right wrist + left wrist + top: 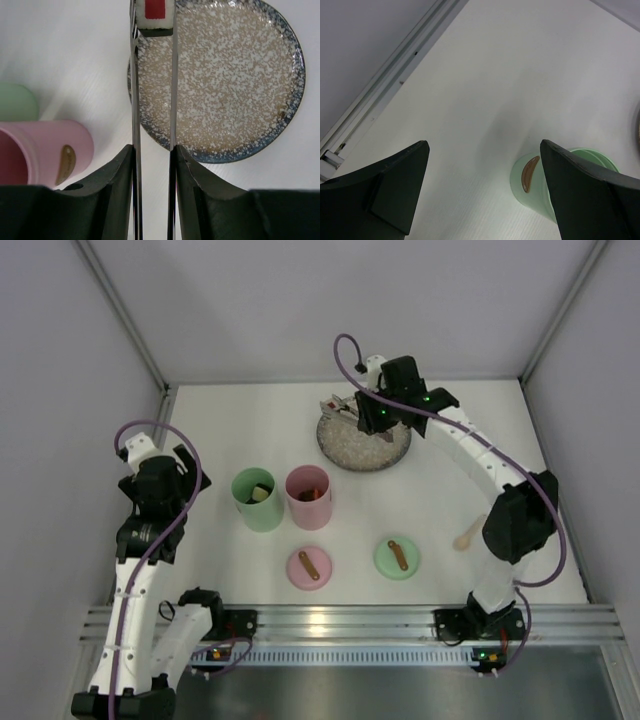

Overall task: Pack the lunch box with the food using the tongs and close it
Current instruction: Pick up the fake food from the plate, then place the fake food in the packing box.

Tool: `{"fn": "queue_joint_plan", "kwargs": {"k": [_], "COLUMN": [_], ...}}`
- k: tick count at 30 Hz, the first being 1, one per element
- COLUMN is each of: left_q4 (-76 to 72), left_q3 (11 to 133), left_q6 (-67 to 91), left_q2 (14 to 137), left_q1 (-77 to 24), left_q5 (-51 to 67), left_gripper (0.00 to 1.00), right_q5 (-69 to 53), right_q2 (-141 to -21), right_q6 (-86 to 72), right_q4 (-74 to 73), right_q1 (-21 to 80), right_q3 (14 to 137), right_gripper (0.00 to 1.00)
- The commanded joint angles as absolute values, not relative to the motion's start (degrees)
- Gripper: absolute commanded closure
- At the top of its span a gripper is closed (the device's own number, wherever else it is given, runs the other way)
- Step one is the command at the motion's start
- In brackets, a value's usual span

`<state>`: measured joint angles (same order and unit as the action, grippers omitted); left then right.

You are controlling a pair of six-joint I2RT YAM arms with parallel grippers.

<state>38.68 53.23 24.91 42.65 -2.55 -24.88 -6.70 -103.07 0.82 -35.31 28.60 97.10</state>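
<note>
My right gripper [152, 150] is shut on the silver tongs [134, 90], whose two thin arms run up between its fingers. The tong tips pinch a piece of food [155, 14], a white roll with a red centre and a black edge, at the rim of the speckled plate [230, 85]. From above, the right gripper [372, 418] hovers over the plate [365, 445]. The lunch box shows as a green cup [258, 500] and a pink cup [308, 497], each with a piece inside. My left gripper [485, 150] is open and holds nothing, left of the green cup [530, 187].
A pink lid [309, 567] and a green lid [397, 558] lie near the front edge. A small wooden spoon [467, 535] lies by the right arm. Grey walls close in the table on the left, right and back.
</note>
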Motion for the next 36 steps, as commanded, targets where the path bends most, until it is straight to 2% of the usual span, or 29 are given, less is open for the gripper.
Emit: {"fn": "queue_joint_plan", "kwargs": {"k": [1, 7, 19, 29, 36], "left_q4": [36.83, 36.83, 36.91, 36.91, 36.83], "left_q3": [53.61, 53.61, 53.53, 53.53, 53.53], "left_q6": [24.08, 24.08, 24.17, 24.17, 24.17], "left_q2": [42.28, 42.10, 41.57, 41.40, 41.22], "left_q1": [-2.72, -2.72, -2.64, -2.72, -2.72], "left_q5": [-25.49, -25.40, -25.40, -25.31, -25.40], "left_gripper": [0.01, 0.01, 0.01, 0.01, 0.01], "right_q5": [-11.51, -15.12, -10.99, -9.58, -10.63], "right_q2": [-95.55, -92.64, -92.37, -95.01, -94.83], "right_q6": [0.26, 1.75, 3.25, 4.48, 4.92], "right_q4": [-36.03, -39.72, -41.48, -43.68, -43.33], "right_q1": [31.54, 37.25, 52.90, 55.72, 55.81], "right_q3": [101.42, 102.74, 102.92, 104.94, 105.12], "right_gripper": [0.69, 0.68, 0.67, 0.61, 0.54]}}
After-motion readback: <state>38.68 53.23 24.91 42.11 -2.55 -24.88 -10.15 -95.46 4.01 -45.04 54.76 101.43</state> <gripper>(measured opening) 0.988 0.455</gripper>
